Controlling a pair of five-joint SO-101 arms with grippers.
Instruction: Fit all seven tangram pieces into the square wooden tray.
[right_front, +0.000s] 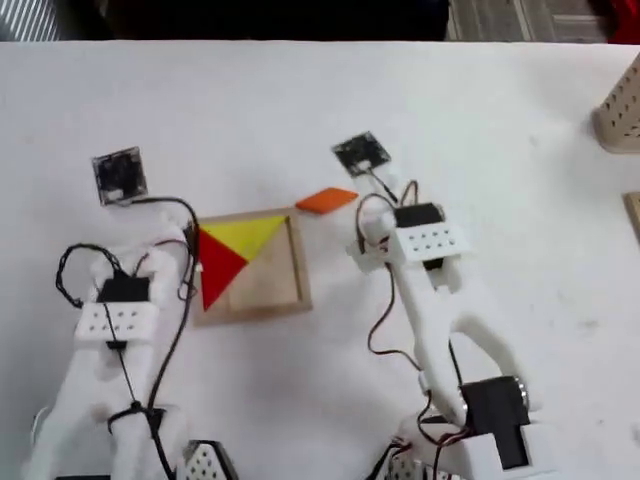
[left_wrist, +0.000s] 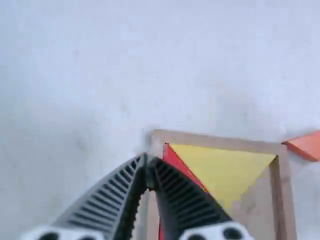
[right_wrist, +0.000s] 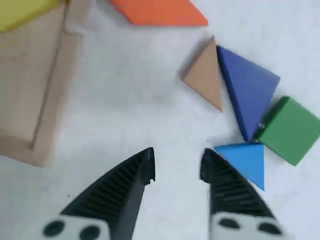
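Contents of the tray (right_front: 299, 262): two large triangles. The yellow triangle (right_front: 248, 233) lies along the far rim. The red triangle (right_front: 216, 265) lies along the rim nearest the left arm, and the two meet edge to edge. The rest of the tray floor is bare wood. The tray itself sits flat on the white tabletop (right_front: 480, 120) between the two arms.

Five pieces lie outside the tray. The orange parallelogram (right_front: 326, 200) is flat on the tabletop just beside the tray's far corner on the right arm's side, its near tip touching or all but touching the rim. In the right wrist view a tan triangle (right_wrist: 206, 75) and a dark blue triangle (right_wrist: 246, 92) lie edge against edge. A green square (right_wrist: 289, 130) is touching or all but touching the dark blue one near its tip. A small light blue triangle (right_wrist: 247, 159) lies just beside them.

State of the left gripper (left_wrist: 149, 167): clenched, fingers pressed together with nothing seen between them. Its tips are over the tray's rim by the red triangle's corner; contact with the wood cannot be told.

State of the right gripper (right_wrist: 177, 160): released and empty, over bare tabletop between the tray and the loose cluster. One finger is just beside the light blue triangle.

Assessment: two of seven pieces are placed and five are outstanding, so the task is under a third done. The right gripper appears the better placed for the loose pieces. The bare floor must take all five, so each piece's orientation will matter.
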